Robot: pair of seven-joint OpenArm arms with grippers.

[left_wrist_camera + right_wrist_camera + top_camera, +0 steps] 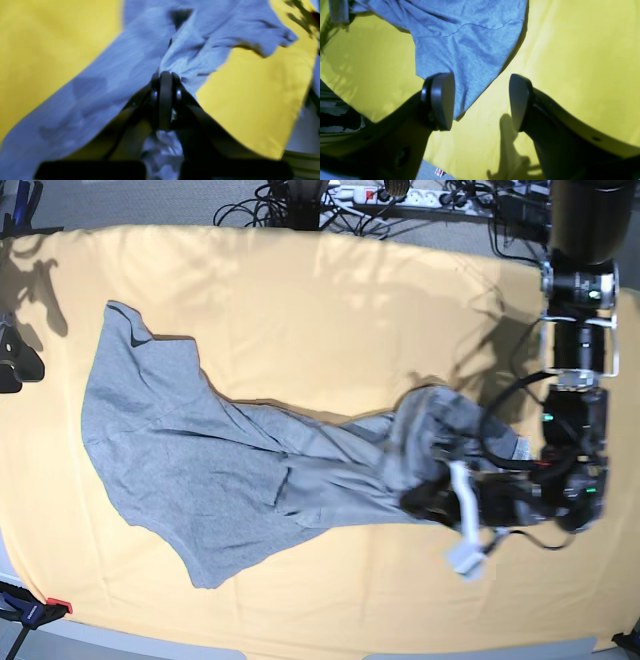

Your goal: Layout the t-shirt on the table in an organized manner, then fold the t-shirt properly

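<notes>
The grey t-shirt (pixel 190 450) lies crumpled on the yellow-orange table (pixel 300 310), broad at the left and pulled into a narrow bunch toward the right. My left gripper (pixel 428 500) is shut on that bunched end. In the left wrist view the left gripper (pixel 165 77) pinches a wad of t-shirt (pixel 120 75) fabric above the table (pixel 50 50). My right gripper (pixel 480 100) is open above the table (pixel 570 62). A pointed corner of the t-shirt (pixel 470 50) lies below and between its fingers (pixel 442 100), apart from them.
Cables and a power strip (pixel 390 195) run along the table's far edge. A red-tipped clamp (pixel 40 610) sits at the near left corner. The table's edge and grey floor (pixel 430 170) show beneath the right gripper. My right gripper (pixel 15 360) pokes in at the left edge.
</notes>
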